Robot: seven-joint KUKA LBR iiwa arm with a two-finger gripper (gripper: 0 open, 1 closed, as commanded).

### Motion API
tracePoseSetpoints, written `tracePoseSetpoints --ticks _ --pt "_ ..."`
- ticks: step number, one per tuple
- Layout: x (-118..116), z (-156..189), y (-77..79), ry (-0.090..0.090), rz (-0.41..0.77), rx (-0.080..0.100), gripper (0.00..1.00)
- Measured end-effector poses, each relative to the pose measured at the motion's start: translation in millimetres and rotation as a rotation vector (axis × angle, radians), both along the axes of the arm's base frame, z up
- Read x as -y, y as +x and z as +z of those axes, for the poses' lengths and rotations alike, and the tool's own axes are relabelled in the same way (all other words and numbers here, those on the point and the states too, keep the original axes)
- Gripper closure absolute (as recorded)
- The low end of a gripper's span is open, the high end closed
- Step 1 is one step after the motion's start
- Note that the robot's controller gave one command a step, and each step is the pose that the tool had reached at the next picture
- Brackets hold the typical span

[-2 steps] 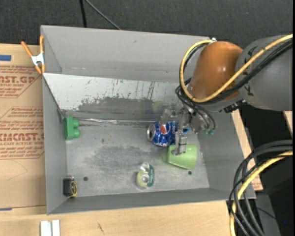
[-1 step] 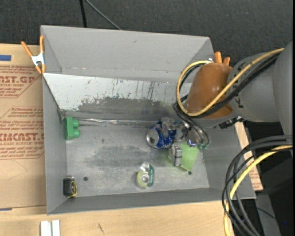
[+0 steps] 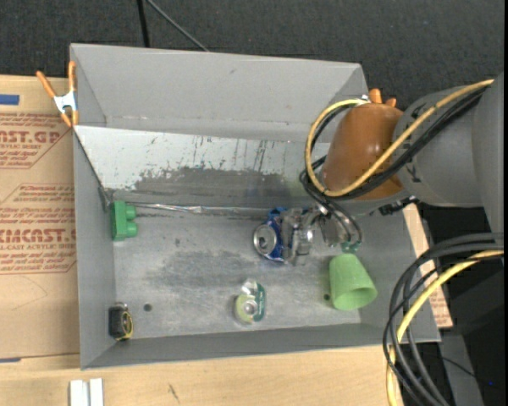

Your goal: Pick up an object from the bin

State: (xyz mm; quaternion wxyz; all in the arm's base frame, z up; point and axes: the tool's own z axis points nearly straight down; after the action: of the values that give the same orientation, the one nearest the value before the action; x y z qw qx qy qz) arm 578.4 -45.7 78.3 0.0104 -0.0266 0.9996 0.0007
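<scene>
The gripper [image 3: 303, 233] stood low in the bin [image 3: 195, 150], toward three o'clock from centre, against a crumpled blue-and-silver object [image 3: 271, 237] at its nine o'clock; its opening could not be determined, no grasp was evident, and the lift was judged not yet done.

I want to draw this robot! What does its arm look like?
The arm is fat, round and grey. Near its end sits a shiny orange cover, with yellow and black cables looping round it. The gripper at the tip is small, silvery metal.
</scene>
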Motion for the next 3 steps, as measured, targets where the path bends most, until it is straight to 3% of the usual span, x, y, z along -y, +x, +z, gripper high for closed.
tracePoseSetpoints --ticks 1,2,3 --pt "9 -1 11.8 0.003 0.017 -0.011 1.00" --pt "30 105 -13.6 -0.004 0.034 -0.011 1.00" --pt "-17 57 -31.3 0.002 -0.181 -0.024 1.00"
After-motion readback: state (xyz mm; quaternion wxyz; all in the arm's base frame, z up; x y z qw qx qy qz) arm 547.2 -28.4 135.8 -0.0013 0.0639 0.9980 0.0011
